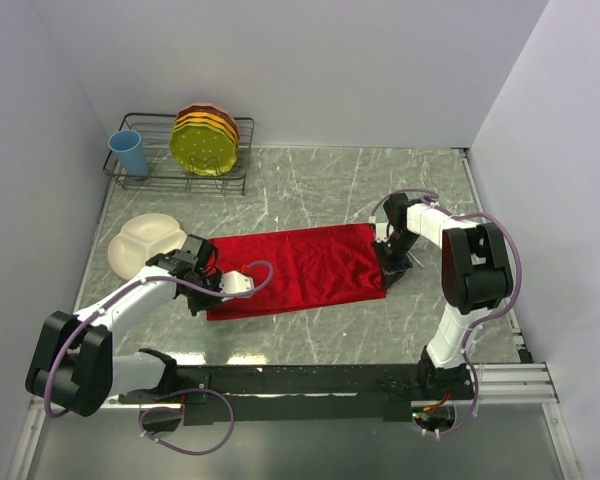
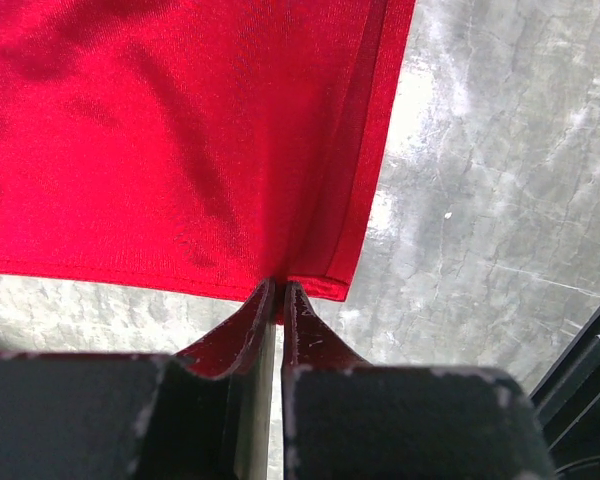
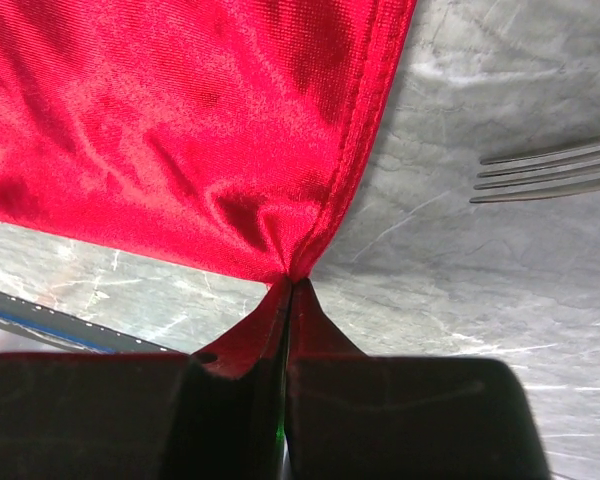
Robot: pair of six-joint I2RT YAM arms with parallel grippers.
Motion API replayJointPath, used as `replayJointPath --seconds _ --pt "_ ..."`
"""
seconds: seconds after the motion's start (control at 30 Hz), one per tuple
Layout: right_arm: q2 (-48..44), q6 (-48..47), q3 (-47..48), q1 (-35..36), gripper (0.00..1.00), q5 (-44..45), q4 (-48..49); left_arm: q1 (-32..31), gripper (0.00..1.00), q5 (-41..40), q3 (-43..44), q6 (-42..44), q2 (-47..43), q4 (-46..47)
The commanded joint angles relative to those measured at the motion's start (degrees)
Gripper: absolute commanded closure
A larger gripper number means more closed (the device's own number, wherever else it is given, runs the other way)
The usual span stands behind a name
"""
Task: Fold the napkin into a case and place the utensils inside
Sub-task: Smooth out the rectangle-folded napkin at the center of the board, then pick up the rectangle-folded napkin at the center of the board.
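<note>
The red napkin (image 1: 295,270) lies spread as a wide rectangle on the marble table. My left gripper (image 1: 218,290) is at its left end, shut on the hem (image 2: 278,290) close to a corner, where two hemmed layers (image 2: 365,170) overlap. My right gripper (image 1: 382,258) is at the napkin's right end, shut on a corner (image 3: 292,272) that bunches up into the fingertips. In the right wrist view, the silver tines of a fork (image 3: 550,170) lie on the table just beyond the cloth's edge. A spoon does not show.
A cream divided plate (image 1: 145,243) sits left of the napkin, right behind my left wrist. At the back left, a wire rack (image 1: 185,170) holds a blue cup (image 1: 130,153) and yellow and orange plates (image 1: 205,140). A black rail (image 1: 380,378) runs along the near edge.
</note>
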Motion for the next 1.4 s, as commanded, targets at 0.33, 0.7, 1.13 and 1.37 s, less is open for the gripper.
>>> replayJointPath --seconds 0.33,0.7,1.13,1.37 --pt "-5.3 -2.7 4.0 0.3 0.52 -0.8 -3.0 3.5 0.56 6.7 6.4 -3.2 -1.7 -5.3" --pt "-4.5 -3.1 9.7 0.3 0.51 1.2 2.5 17.7 0.42 12.9 20.2 -39.1 3.5 0.6" --pt "2.4 -0.4 9.2 0.3 0.53 2.5 5.9 18.7 0.59 -6.5 14.7 -74.8 8.9 7.9" --pt "3.7 0.1 9.2 0.4 0.54 2.8 5.9 19.2 0.58 -6.4 12.9 -75.9 17.6 9.5"
